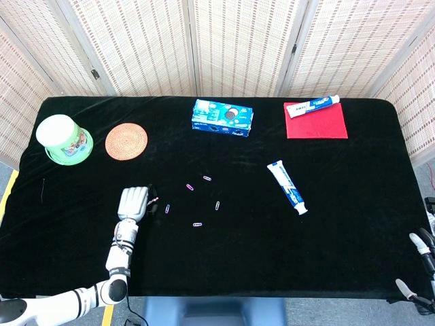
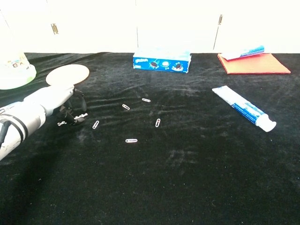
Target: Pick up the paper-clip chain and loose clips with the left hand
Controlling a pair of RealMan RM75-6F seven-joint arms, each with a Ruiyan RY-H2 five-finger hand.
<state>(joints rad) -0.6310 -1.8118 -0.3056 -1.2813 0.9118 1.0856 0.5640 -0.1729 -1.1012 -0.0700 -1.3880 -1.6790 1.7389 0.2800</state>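
My left hand (image 1: pixel 134 202) (image 2: pixel 55 100) rests low on the black cloth at the left, fingers curled down. It pinches the paper-clip chain (image 2: pixel 84 115), whose ends stick out on both sides of the fingertips along the cloth. Several loose clips lie to its right: the nearest clip (image 2: pixel 95 124) (image 1: pixel 167 208) just beside the fingers, another clip (image 2: pixel 131 140) (image 1: pixel 198 223) closer to the front, and a further clip (image 2: pixel 158 122) (image 1: pixel 217 205) beyond. My right hand (image 1: pixel 420 265) shows only at the lower right edge of the head view, fingers apart and holding nothing.
A green tub (image 1: pixel 64 139) and a round woven coaster (image 1: pixel 126 141) stand behind the left hand. At the back lie a blue cookie box (image 1: pixel 223 117) and a red cloth (image 1: pixel 315 123) with a tube on it. A toothpaste tube (image 1: pixel 288 187) lies right of the clips.
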